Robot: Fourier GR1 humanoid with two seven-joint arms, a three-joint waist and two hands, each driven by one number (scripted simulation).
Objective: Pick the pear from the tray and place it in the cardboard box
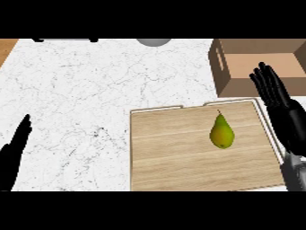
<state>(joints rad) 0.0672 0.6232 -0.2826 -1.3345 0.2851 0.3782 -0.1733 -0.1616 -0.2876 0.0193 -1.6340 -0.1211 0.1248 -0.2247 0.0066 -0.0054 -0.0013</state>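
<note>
I am at the reach: my right robot hand (279,96) hangs empty, fingers straight, over the tray's (175,161) right edge. The pear (221,132) sits untouched on the tray. Next I must close round it, then carry it to the cardboard box (248,86).

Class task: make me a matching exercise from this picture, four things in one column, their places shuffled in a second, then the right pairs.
Things: 1 pear; 2 tray; 3 cardboard box; 4 left robot hand.
Places: A lower left, over the counter; B upper right of the view; C lying on the tray; D on the counter, nearer the robot than the box.
Pairs: 1-C; 2-D; 3-B; 4-A.
</note>
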